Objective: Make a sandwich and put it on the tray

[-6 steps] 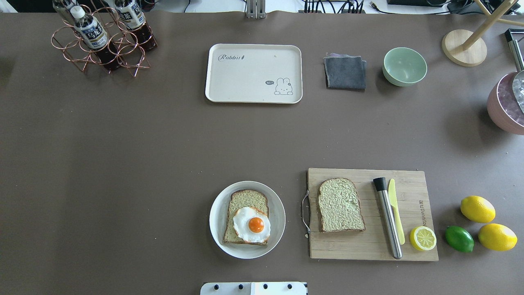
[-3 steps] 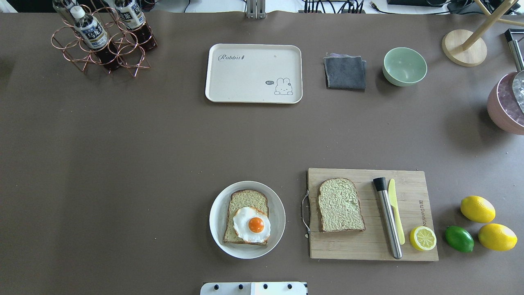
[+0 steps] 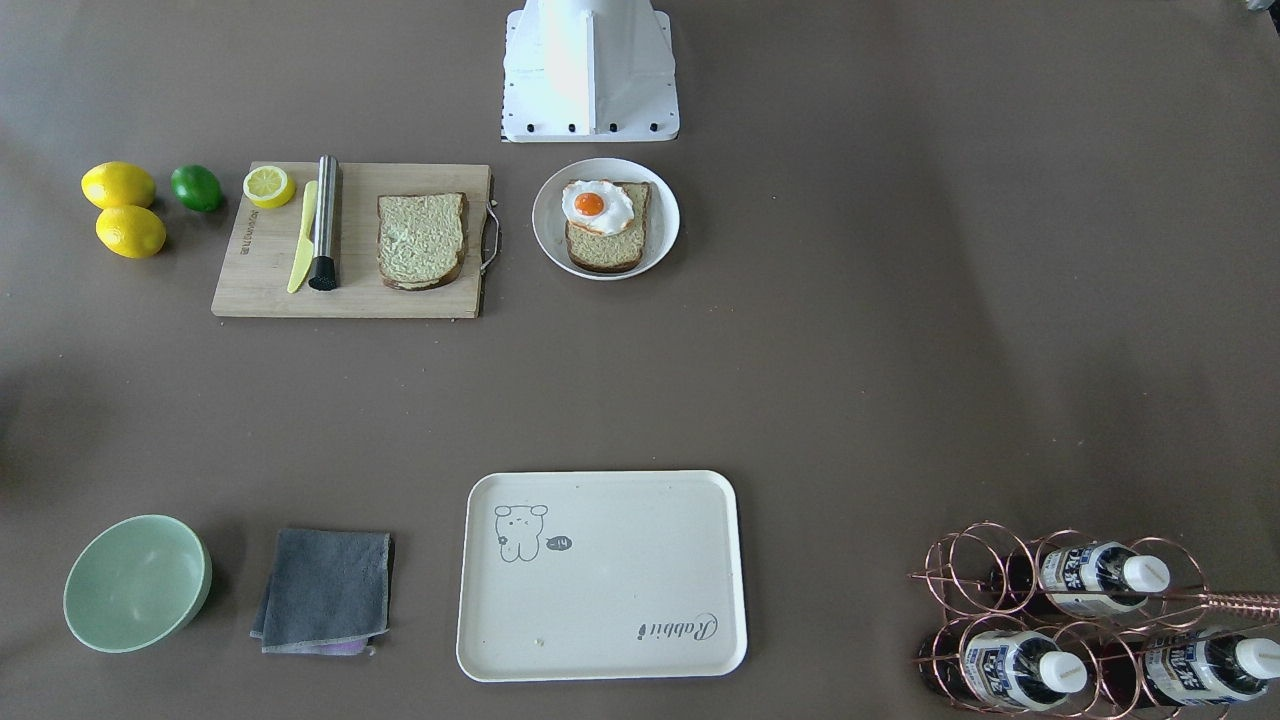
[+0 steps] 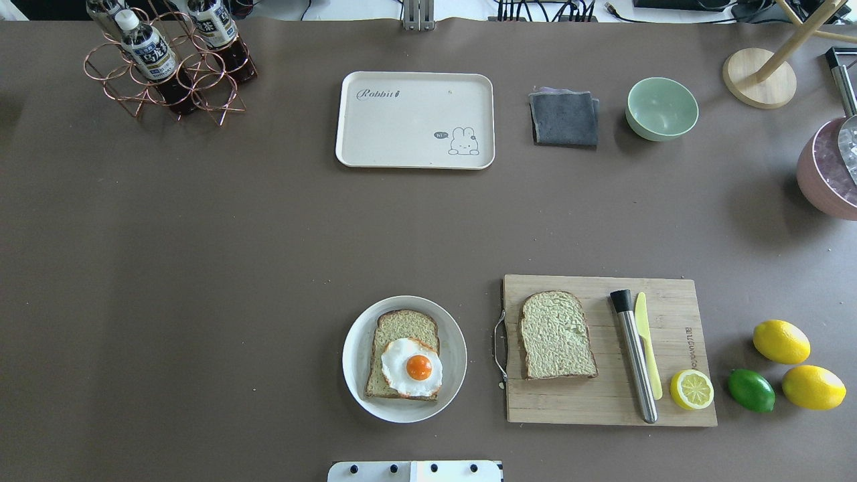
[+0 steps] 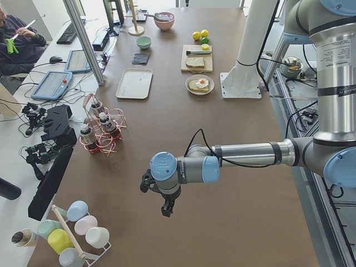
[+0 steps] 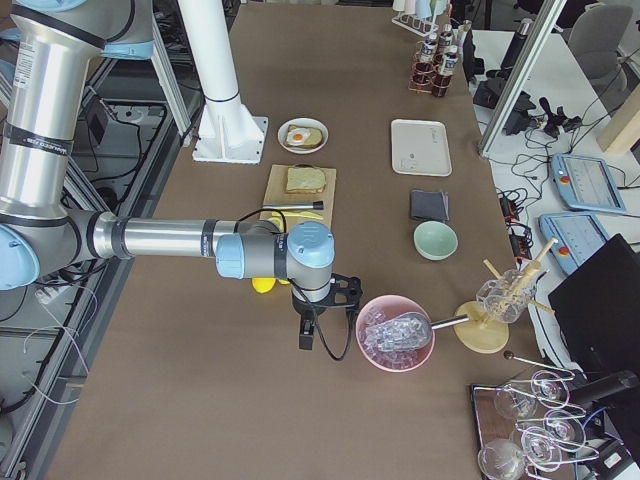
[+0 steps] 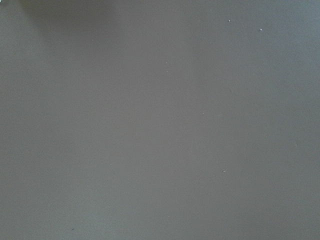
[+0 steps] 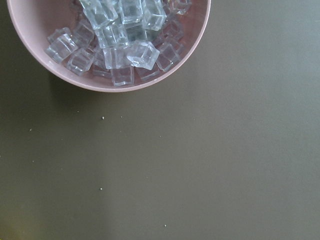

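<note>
One bread slice point(image 4: 405, 328) lies on a round white plate point(image 4: 355, 355) with the fried egg point(image 4: 412, 367) on top of it. The second slice point(image 4: 557, 335) lies on the wooden cutting board point(image 4: 602, 402). The cream tray point(image 4: 402, 127) sits bare at the far middle of the table. My left gripper point(image 5: 166, 208) hangs over bare table far off to the left, seen only in the exterior left view. My right gripper point(image 6: 305, 340) hangs beside the pink ice bowl point(image 6: 397, 335), seen in the exterior right view. I cannot tell whether either is open or shut.
A steel bar tool point(image 4: 635, 355), a yellow knife point(image 4: 648, 345) and a half lemon point(image 4: 691, 389) lie on the board. Two lemons point(image 4: 781, 341) and a lime point(image 4: 751, 390) lie to its right. A bottle rack point(image 4: 167, 67), grey cloth point(image 4: 564, 118) and green bowl point(image 4: 661, 108) stand at the back.
</note>
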Controlling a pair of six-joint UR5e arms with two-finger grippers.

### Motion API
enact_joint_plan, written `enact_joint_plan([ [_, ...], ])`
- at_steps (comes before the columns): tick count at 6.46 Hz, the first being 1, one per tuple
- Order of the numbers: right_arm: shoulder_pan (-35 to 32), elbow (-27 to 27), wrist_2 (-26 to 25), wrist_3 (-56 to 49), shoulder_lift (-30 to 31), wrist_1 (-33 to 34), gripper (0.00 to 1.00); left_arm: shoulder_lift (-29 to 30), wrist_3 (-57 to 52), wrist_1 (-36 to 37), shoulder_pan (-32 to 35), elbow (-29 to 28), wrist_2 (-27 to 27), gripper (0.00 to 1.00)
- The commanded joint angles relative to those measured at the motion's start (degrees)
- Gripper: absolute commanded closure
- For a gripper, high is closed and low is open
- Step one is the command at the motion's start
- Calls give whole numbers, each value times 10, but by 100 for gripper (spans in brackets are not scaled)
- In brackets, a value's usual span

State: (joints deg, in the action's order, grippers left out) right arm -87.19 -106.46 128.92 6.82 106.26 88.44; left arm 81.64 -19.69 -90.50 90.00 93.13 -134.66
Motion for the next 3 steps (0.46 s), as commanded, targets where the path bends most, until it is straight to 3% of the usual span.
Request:
enact_joint_plan([
  [1, 0, 0, 3, 0, -3, 2, 0, 4, -2, -3, 0, -1, -11, 2],
  [3, -1, -5, 44, -1, -5, -6, 0, 12, 0, 0, -2, 1, -11, 2],
])
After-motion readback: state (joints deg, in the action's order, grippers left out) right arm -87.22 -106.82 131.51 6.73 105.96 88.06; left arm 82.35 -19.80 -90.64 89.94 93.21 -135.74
